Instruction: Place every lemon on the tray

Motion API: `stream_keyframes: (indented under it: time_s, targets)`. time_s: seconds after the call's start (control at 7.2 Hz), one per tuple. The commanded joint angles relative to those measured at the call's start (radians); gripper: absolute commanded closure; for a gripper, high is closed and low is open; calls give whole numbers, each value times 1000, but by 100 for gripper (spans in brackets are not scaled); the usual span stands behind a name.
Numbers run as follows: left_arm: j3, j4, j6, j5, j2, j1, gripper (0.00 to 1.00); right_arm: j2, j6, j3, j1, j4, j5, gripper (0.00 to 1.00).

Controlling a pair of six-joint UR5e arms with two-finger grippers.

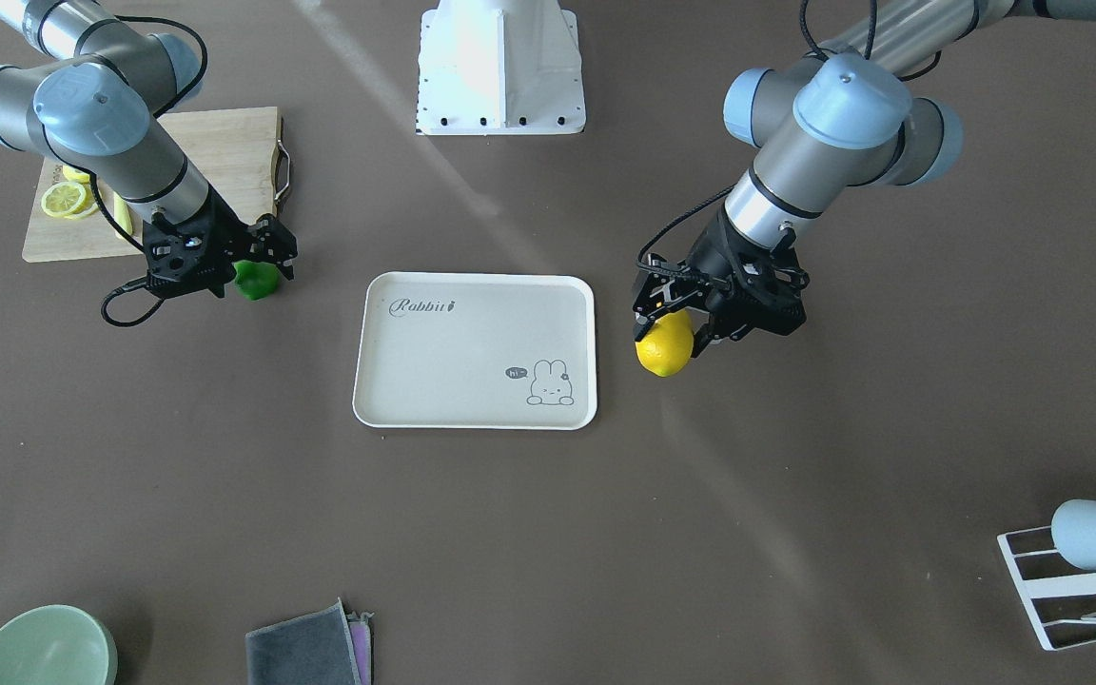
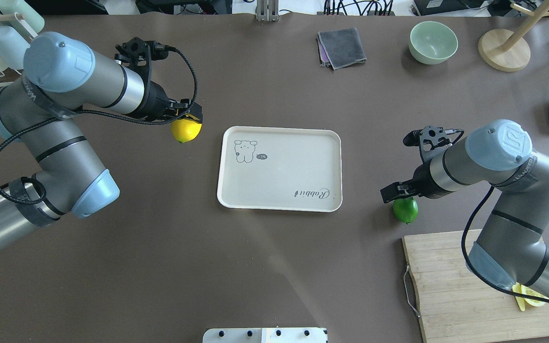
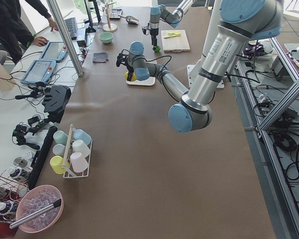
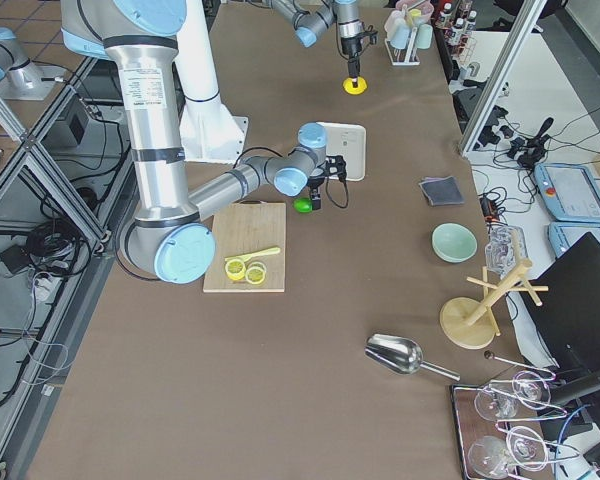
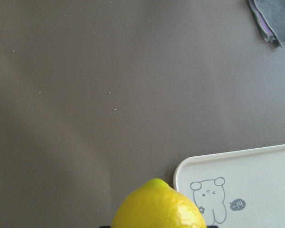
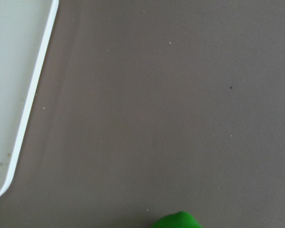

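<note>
Two lemons sit at the end effectors, one apiece, and both lie outside the tray (image 1: pixel 472 352).

The left end effector (image 1: pixel 672 331) is closed on the yellow lemon (image 1: pixel 664 354), with a finger on either side of the fruit, which sticks out below the tips. In the left wrist view the lemon's pointed end fills the bottom of the picture. The fruit is clear of the surface (image 1: pixel 795 457). The tray lies just beside this end effector, on its inner side, and the bunny corner is the nearest one. Lemon and rim do not touch.

The right end effector (image 1: pixel 255 269) stands over the green lemon (image 1: pixel 256 283), which shows directly under its tips. Only a small green cap appears at the bottom edge of the right wrist view. I cannot tell whether the fingers press on the fruit or merely stand around it. The tray is near this end effector on its inner side, with a strip of bare surface between, and the corner with the "Rabbit" script is closest.

Just behind the right end effector, toward the robot's base, lies a wooden cutting board (image 1: pixel 225 143) carrying lemon slices (image 1: pixel 65 198) and a pale yellow knife (image 4: pixel 252 256)
</note>
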Motion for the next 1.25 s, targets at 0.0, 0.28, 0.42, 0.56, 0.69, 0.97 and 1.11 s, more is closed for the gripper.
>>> stream_keyframes:
  time_s: [0.0, 0.28, 0.42, 0.56, 0.69, 0.97, 1.11]
  targets:
    - [8, 9, -7, 13, -17, 18, 100, -15, 1, -1, -14, -8, -5, 0]
    - [21, 7, -31, 35, -32, 49, 100, -32, 1, -2, -18, -13, -7, 37]
    - [20, 9, -39, 92, -35, 98, 100, -38, 1, -2, -18, -13, -5, 85]
    - [20, 7, -66, 114, -42, 123, 100, -39, -1, -1, -18, -12, -2, 100]
    - [27, 7, -68, 116, -40, 135, 100, -38, -1, 8, -18, -12, 4, 100]
    - [55, 7, -100, 185, -63, 176, 100, -35, -1, 45, 7, -15, 43, 100]
    - [98, 3, -114, 215, -87, 201, 100, -23, 1, 45, 42, -15, 100, 100]
